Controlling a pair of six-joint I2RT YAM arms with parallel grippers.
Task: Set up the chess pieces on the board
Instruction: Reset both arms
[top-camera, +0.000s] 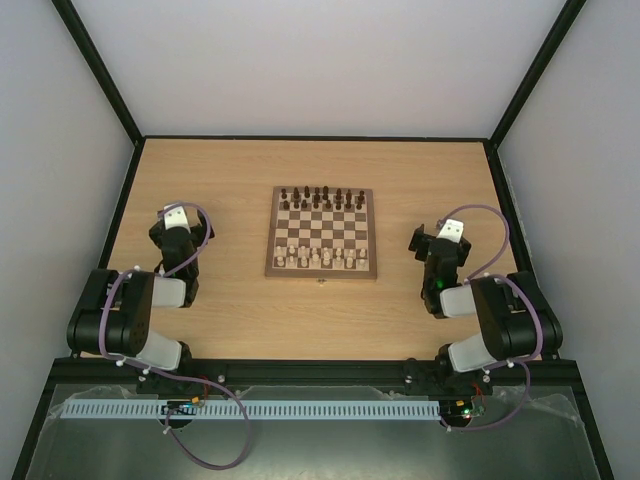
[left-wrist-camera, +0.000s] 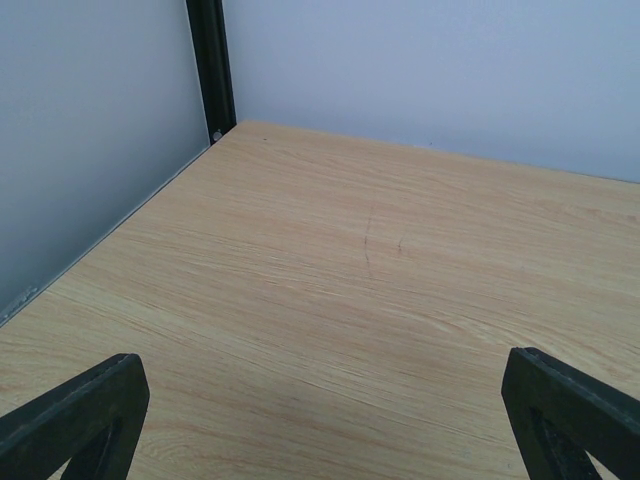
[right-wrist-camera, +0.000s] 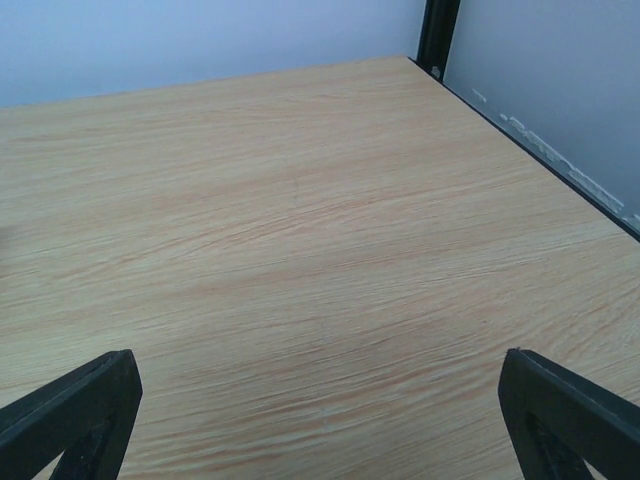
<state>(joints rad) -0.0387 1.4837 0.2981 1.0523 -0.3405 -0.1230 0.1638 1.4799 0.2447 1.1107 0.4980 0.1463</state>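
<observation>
The chessboard (top-camera: 322, 232) lies in the middle of the table in the top view. Pale cream chess pieces (top-camera: 318, 258) stand in its two near rows. Dark brown pieces (top-camera: 322, 197) stand in its two far rows. My left gripper (top-camera: 172, 217) rests left of the board, open and empty. Its fingers (left-wrist-camera: 75, 415) frame only bare table in the left wrist view. My right gripper (top-camera: 432, 234) rests right of the board, open and empty. Its fingers (right-wrist-camera: 570, 415) also frame bare wood. The board is out of both wrist views.
A tiny clasp sits at the board's near edge. Black frame posts (left-wrist-camera: 212, 65) (right-wrist-camera: 436, 35) stand at the far corners. Pale walls close in the table on three sides.
</observation>
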